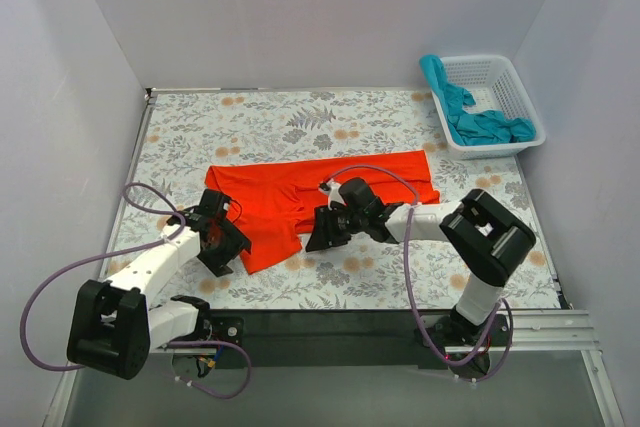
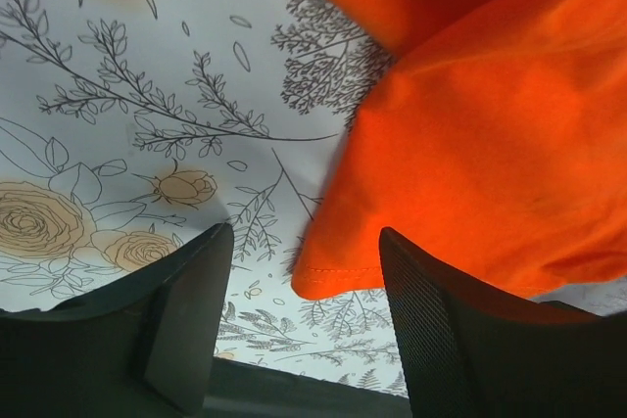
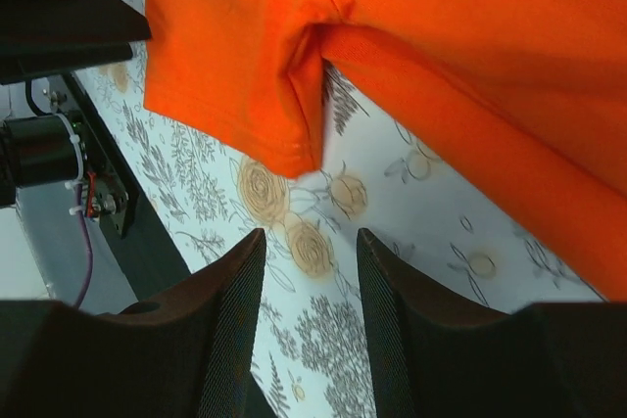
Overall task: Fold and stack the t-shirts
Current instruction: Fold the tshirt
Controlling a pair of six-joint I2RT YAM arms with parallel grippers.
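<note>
An orange t-shirt (image 1: pixel 320 192) lies partly folded in the middle of the floral table, one sleeve hanging toward the near edge. My left gripper (image 1: pixel 222 252) is open, at the sleeve's left near corner; in the left wrist view the hemmed corner of the orange t-shirt (image 2: pixel 338 276) lies between the open fingers (image 2: pixel 186 320) on the cloth. My right gripper (image 1: pixel 322 232) is open and empty just right of the sleeve; the right wrist view shows the sleeve (image 3: pixel 255 75) ahead of its fingers (image 3: pixel 230 340). A teal t-shirt (image 1: pixel 475 119) lies in the basket.
A white plastic basket (image 1: pixel 525 97) stands at the back right. The table (image 1: pixel 250 117) has a floral cover and a black front edge (image 1: pixel 330 322). White walls close in on three sides.
</note>
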